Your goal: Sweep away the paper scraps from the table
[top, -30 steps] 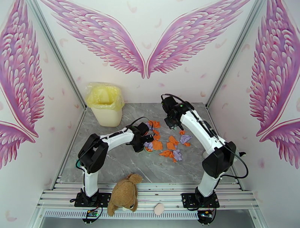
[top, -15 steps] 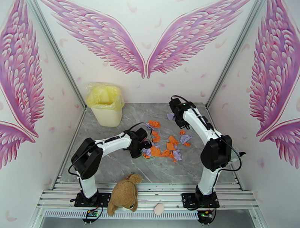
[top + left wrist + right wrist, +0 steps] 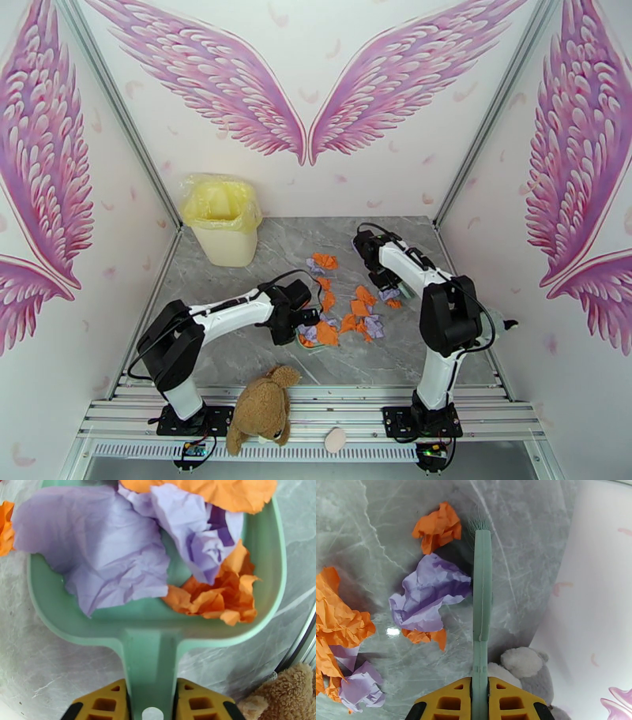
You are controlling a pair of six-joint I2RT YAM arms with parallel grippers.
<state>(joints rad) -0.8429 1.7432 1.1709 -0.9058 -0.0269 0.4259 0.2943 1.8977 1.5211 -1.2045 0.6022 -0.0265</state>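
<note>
Two arms reach over one grey, marble-veined worktop (image 3: 237, 347). The paper scraps (image 3: 355, 312) lie bunched at the centre of the top view, between the arms. They are crinkled orange and light-purple wads, too crowded there to count exactly.

The left fingers (image 3: 108, 703), yellow with square cut-outs, are clamped narrow on the flat handle of one smooth mint-green dustpan (image 3: 150, 657). Its rounded tray fills the upper part of the left wrist view. In it sit two creased purple wads and one jagged orange wad, and a second orange piece lies across its top edge.

The right fingers (image 3: 446, 703) pinch one slim mint-green brush (image 3: 482, 582) that runs up the middle of the right wrist view, with bristles fanning at its far end. To its left lie three orange pieces and at least two purple ones.

One yellow bag-lined bin (image 3: 221, 221) stands at the upper left of the worktop. One brown plush toy (image 3: 265, 406) slumps at bottom centre. One fuzzy grey plush toy (image 3: 521, 669) sits low in the right wrist view
</note>
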